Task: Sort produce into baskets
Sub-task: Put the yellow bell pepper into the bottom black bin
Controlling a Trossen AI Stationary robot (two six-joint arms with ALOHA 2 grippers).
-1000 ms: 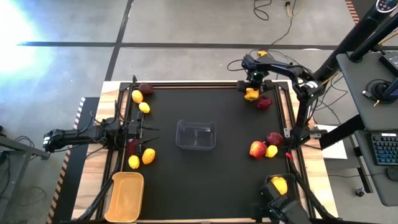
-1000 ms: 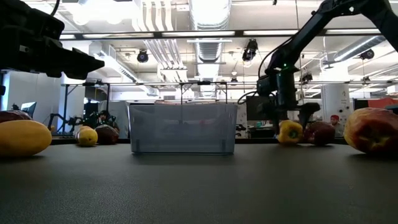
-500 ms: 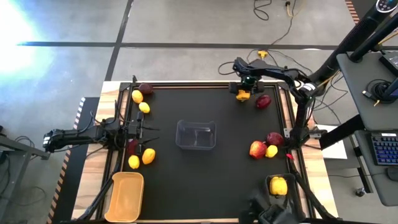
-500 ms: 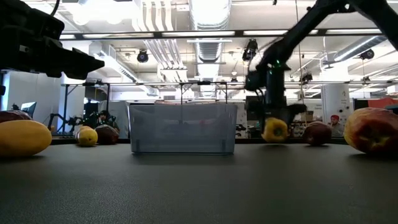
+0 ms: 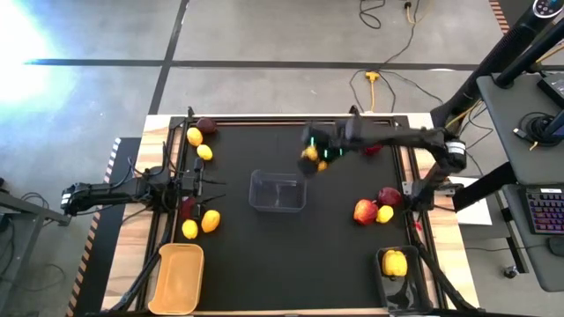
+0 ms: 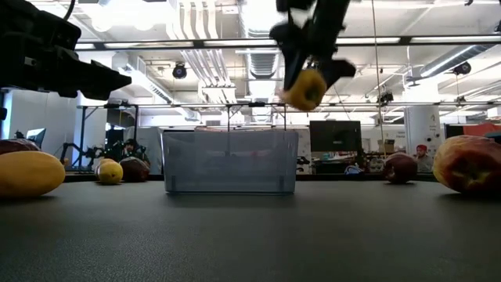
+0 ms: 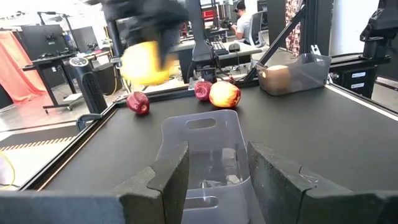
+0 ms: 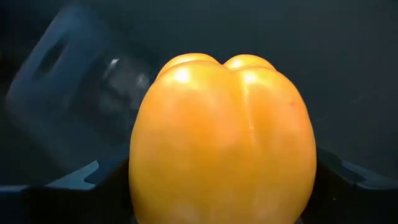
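Sorting barely begun: one pepper in the air, most produce unsorted on the table (image 5: pixel 264 255).

The right tool (image 5: pixel 314 157) gripped a yellow bell pepper (image 6: pixel 304 88) in mid-air, near the clear bin (image 5: pixel 278 191), which looked empty. The yellow-orange bin (image 5: pixel 177 278) was empty too; the dark bin (image 5: pixel 394 263) held one yellow piece. Lemons (image 5: pixel 195 136) and red fruits (image 5: pixel 389 195) lay in clusters along both sides. The left tool (image 5: pixel 201 184) rested open and empty at the left edge.
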